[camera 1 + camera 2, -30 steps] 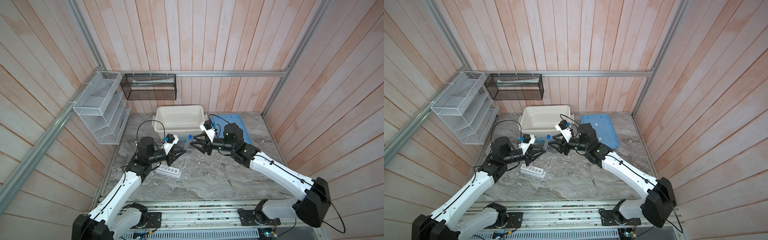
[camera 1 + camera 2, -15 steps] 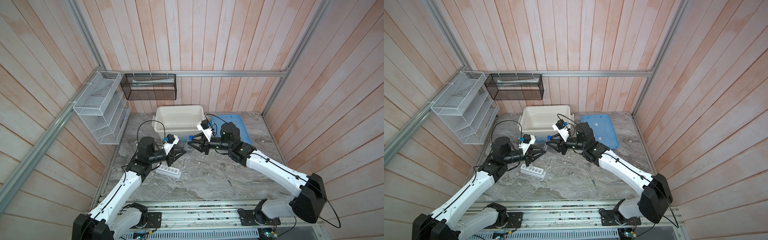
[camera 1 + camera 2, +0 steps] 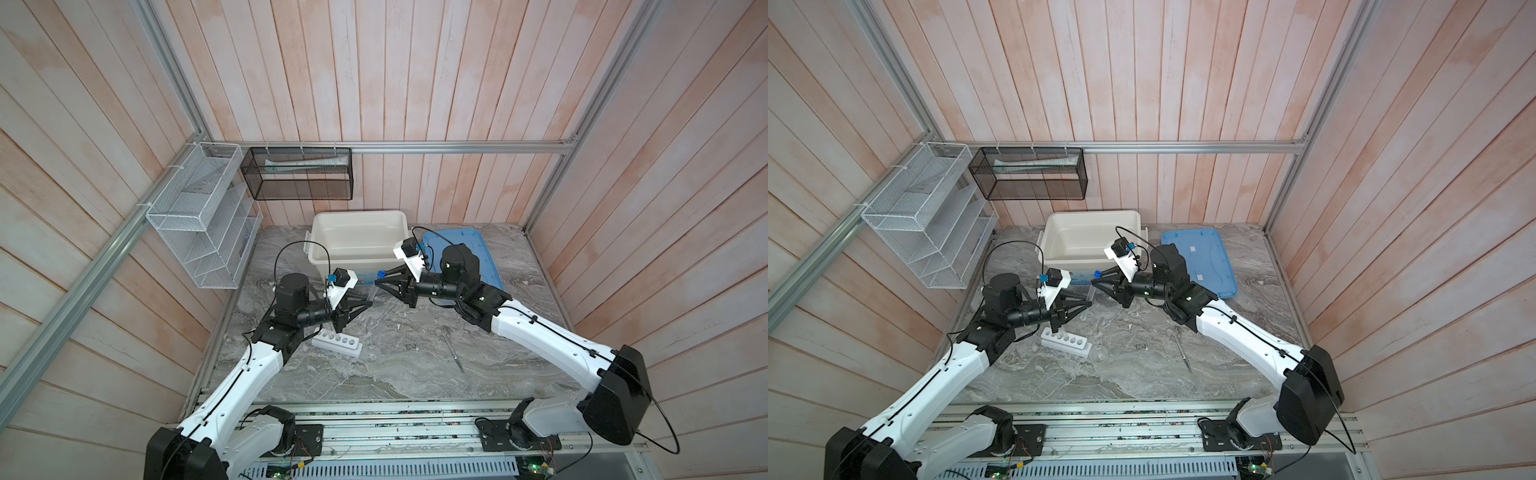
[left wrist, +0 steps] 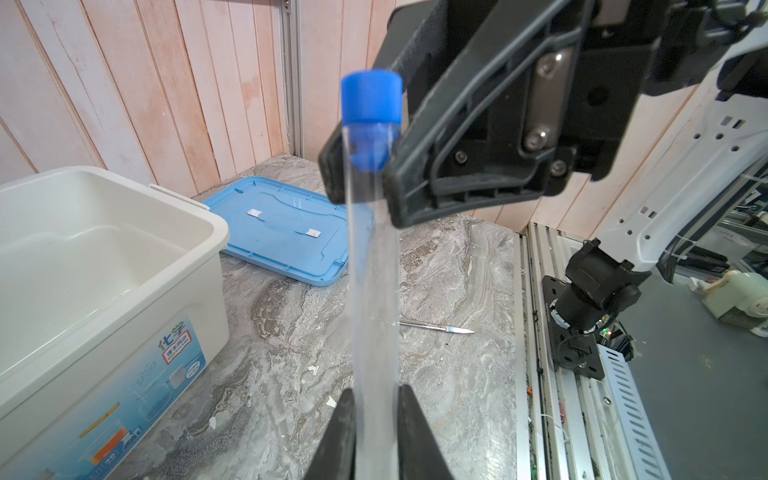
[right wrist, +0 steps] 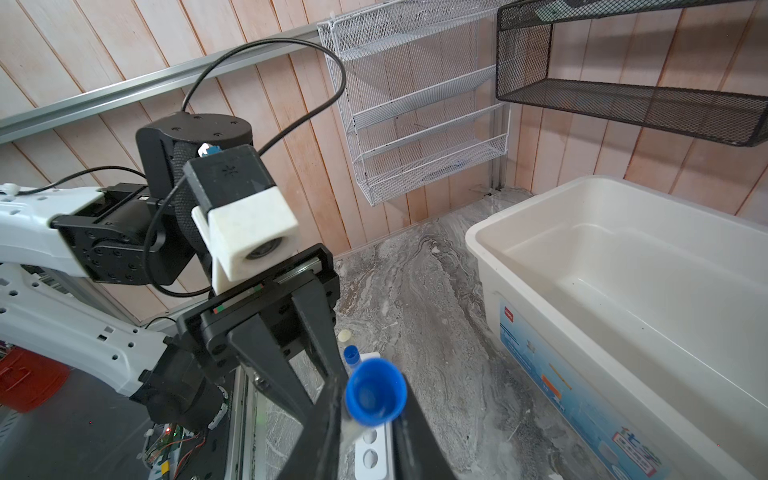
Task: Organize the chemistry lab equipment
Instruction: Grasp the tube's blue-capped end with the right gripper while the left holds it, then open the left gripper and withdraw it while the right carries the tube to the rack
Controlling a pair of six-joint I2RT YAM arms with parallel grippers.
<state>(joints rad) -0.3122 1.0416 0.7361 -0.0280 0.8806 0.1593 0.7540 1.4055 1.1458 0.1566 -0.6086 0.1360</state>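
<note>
I start at the left wall, where a white wire shelf (image 3: 199, 216) hangs beside a black mesh basket (image 3: 299, 174). Below them, my left gripper (image 3: 368, 304) pinches the bottom end of the held tube (image 4: 374, 291), its dark fingers (image 4: 338, 436) closed tight on the thin clear wall.

The tube stands nearly upright above the grey marbled table (image 3: 415, 374), its long axis steep and leaning a little to the right. Its round blue cap (image 3: 380, 274) is uppermost.

Near the left arm, the white rack (image 3: 336, 343) lies flat, a long block with a row of round holes. The racked tube (image 5: 351, 355), also blue-capped, stands at one end. The small clear round flask (image 3: 372, 354) sits just beside the rack's right end.

My right gripper (image 3: 378, 283) meets the held tube just under the cap. Its black ribbed fingers (image 4: 415, 187) are narrow and pressed to either side, so both arms hold it.

Behind is the smooth, open white plastic bin (image 3: 357, 220). Further right, the slim metal spatula (image 3: 453, 353) lies flat on the table with its pointed tip toward the front. The flat blue lid (image 3: 486, 257) lies beyond it.
</note>
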